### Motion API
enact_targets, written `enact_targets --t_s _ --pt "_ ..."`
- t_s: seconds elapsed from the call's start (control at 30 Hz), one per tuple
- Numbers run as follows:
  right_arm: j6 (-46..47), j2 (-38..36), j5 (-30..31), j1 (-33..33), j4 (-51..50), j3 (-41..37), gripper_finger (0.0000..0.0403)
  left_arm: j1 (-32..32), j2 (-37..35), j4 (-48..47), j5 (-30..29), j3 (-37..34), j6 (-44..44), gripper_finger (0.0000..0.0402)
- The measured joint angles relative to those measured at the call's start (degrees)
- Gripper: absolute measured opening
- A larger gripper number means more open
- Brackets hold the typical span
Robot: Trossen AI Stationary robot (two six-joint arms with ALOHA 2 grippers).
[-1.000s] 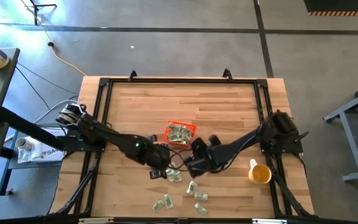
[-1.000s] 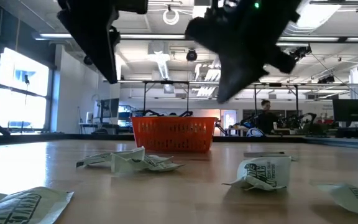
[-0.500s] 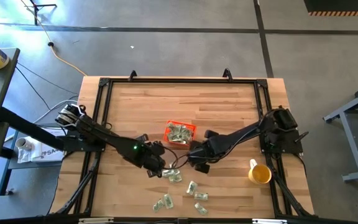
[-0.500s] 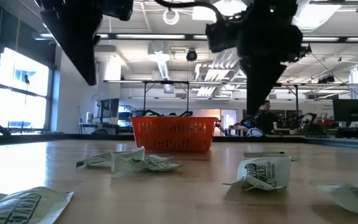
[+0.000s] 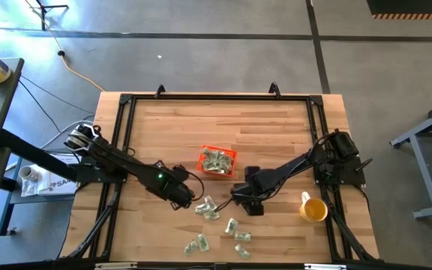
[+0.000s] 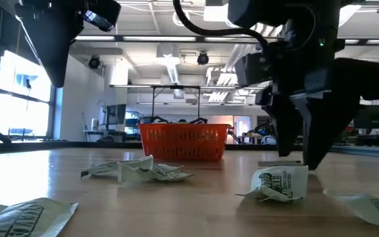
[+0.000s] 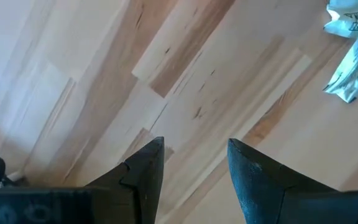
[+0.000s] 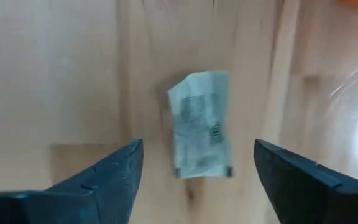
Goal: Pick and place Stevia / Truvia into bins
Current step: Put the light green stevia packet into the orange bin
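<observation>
Pale green and white Stevia sachets lie flat on the wooden table: a crumpled cluster (image 5: 207, 209), and others (image 5: 232, 225) (image 5: 197, 243) closer to the near edge. More sachets fill the orange bin (image 5: 217, 160) at mid-table. My right gripper (image 8: 197, 149) points down, open wide, low over one sachet (image 8: 201, 124) without touching it; in the low view it (image 6: 301, 155) stands just behind a sachet (image 6: 278, 182). My left gripper (image 7: 194, 146) hangs open over bare wood, left of the crumpled cluster (image 7: 353, 56).
A yellow cup (image 5: 313, 208) stands near the table's right edge. A black frame (image 5: 126, 101) runs around the tabletop. Bare wood lies between the bin and the far edge.
My right gripper has sunk toward the table, rolled about its own line and opened wide from shut; it has drifted a little toward the right edge. My left gripper has drawn away from the crumpled sachets toward the table's left, turning as it went. The sachets have kept still.
</observation>
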Motion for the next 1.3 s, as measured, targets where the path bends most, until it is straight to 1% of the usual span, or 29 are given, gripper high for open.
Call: enact_targets --t_s 0.1,0.2,0.27,0.43,0.53,0.63,0.73,0.83,0.97,1.07,1.13,1.17,1.3 --pt "-3.65 0.0 1.9 -0.19 1.57 -0.09 0.0298 0.0 0.0 -0.02 -0.18 0.0 -0.09 0.0211" --pt "-5.27 0.0 2.41 -1.05 3.06 -0.09 0.0298 0.0 0.0 -0.3 -1.63 0.0 -0.09 0.0211" --pt "-5.13 0.44 1.06 -2.09 3.81 -0.09 0.0298 0.02 0.0 -0.98 -1.67 0.0 -0.09 0.0211" --pt "-3.6 3.15 -4.71 -4.8 4.45 0.24 0.0291 0.02 0.0 -1.08 -2.74 -0.02 -0.09 0.0211" --pt "-1.81 4.31 -8.3 -6.59 4.78 0.23 0.0282 0.02 -0.02 -0.19 -3.38 -1.32 -0.4 0.0211" --pt "-0.1 4.42 -8.17 -7.39 4.76 0.2 0.0268 0.04 -0.02 0.92 -2.95 -3.44 -0.53 0.0211" --pt "0.69 4.32 -7.03 -7.59 4.38 0.15 0.0241 0.02 0.0 2.6 -2.42 -6.18 -0.54 0.0211" --pt "2.72 4.35 -6.95 -7.66 4.24 0.15 0.0198 0.04 0.0 5.61 -1.96 -9.55 -0.51 0.0211" --pt "9.26 4.42 -6.11 -7.69 3.92 0.13 0.0122 0.07 0.0 9.61 -0.34 -13.96 -0.33 0.0211" --pt "17.0 4.38 -7.99 -7.89 4.1 0.11 0.0056 0.09 -0.29 11.65 2.05 -16.28 -0.75 0.0211" --pt "19.3 3.75 -9.41 -7.94 4.88 -0.03 0.0018 0.07 -1.71 13.92 3.05 -17.4 -0.74 0.0211" --pt "19.9 3.23 -9.3 -7.85 5.28 -0.05 0.0009 0.07 -2.8 15.05 3.0 -17.91 -0.74 0.0211" --pt "25.11 0.23 -7.86 -7.7 6.06 -0.52 0.0014 1.65 -9.08 18.61 1.66 -18.86 -0.42 0.0211"
